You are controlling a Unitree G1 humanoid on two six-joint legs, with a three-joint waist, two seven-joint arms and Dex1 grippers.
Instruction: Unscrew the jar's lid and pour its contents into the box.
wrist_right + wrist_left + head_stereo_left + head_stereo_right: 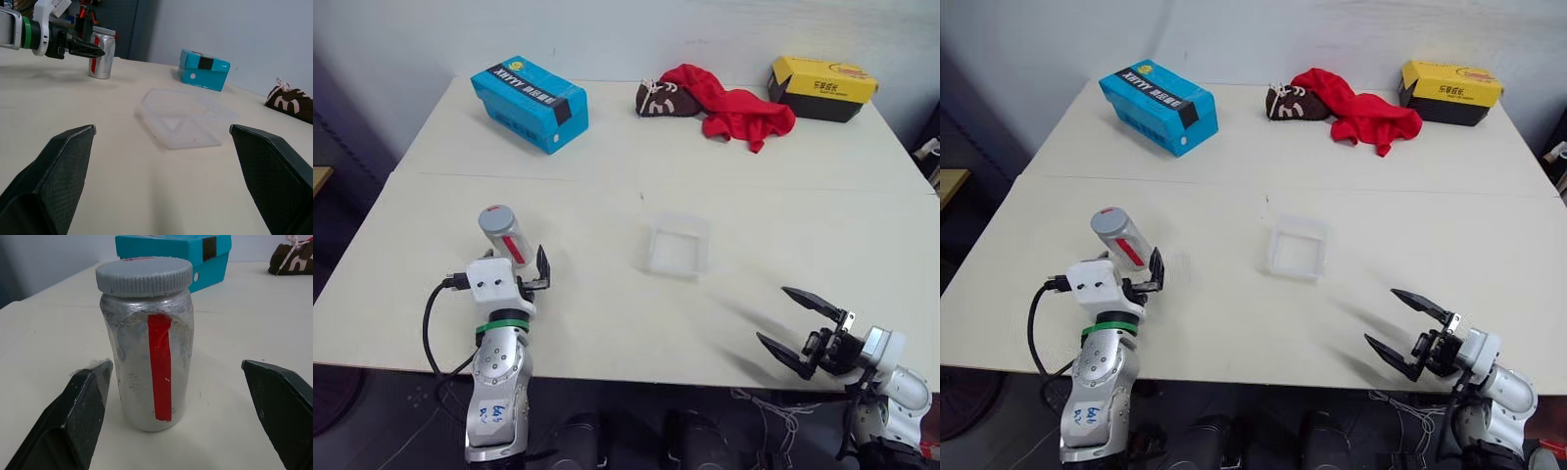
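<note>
The jar stands upright on the left part of the table, silvery with a red stripe, and its grey lid is screwed on. The contents are hidden inside it. My left gripper is open around the jar's lower half. One finger is close beside it and the other stands well apart. The clear frosted box lies at the table's middle. My right gripper hangs open near the front right edge, pointing toward the box from a distance, with nothing between its fingers.
Along the far side lie a blue carton, a brown shoe with a red cloth, and a yellow-and-black box. A seam crosses the table behind the jar. A black cable loops off my left wrist.
</note>
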